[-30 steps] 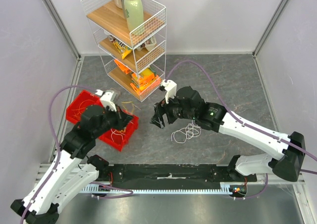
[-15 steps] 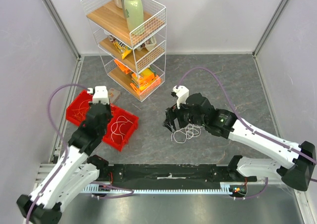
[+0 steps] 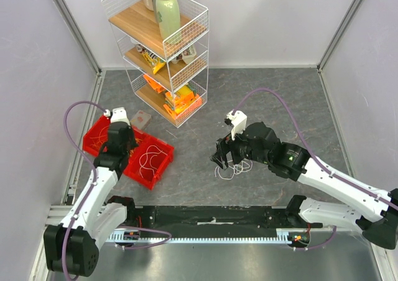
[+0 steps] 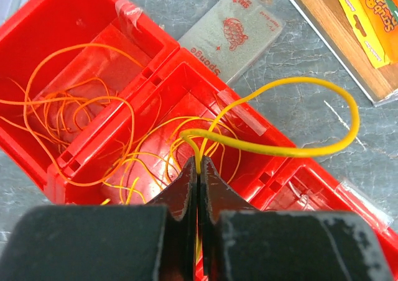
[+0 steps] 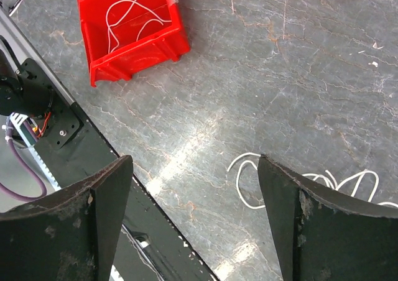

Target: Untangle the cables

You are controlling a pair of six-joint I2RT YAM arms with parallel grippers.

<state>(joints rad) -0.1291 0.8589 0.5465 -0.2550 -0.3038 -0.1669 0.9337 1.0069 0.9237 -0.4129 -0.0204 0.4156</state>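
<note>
Two shifts in the last second. The left end effector (image 4: pixel 198 169) moved left along the red bin (image 4: pixel 158 63) and now sits over its middle compartment, pressed together on a stiff, glossy yellow wire (image 4: pixel 292 151) that arcs out past the rim. The right end effector (image 5: pixel 193 160), spread wide and empty, slid over the white cables (image 3: pixel 236 168) curled on the marbled grey bench (image 5: pixel 249 76). Likely yellow is nearly sorted and white is next. Thin orange wires (image 4: pixel 56 101) loop loosely in the far compartment.

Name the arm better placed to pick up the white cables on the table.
Right. Its open gripper hangs close over the white cables, while the left gripper is shut on a yellow cable above the red bins.
</note>
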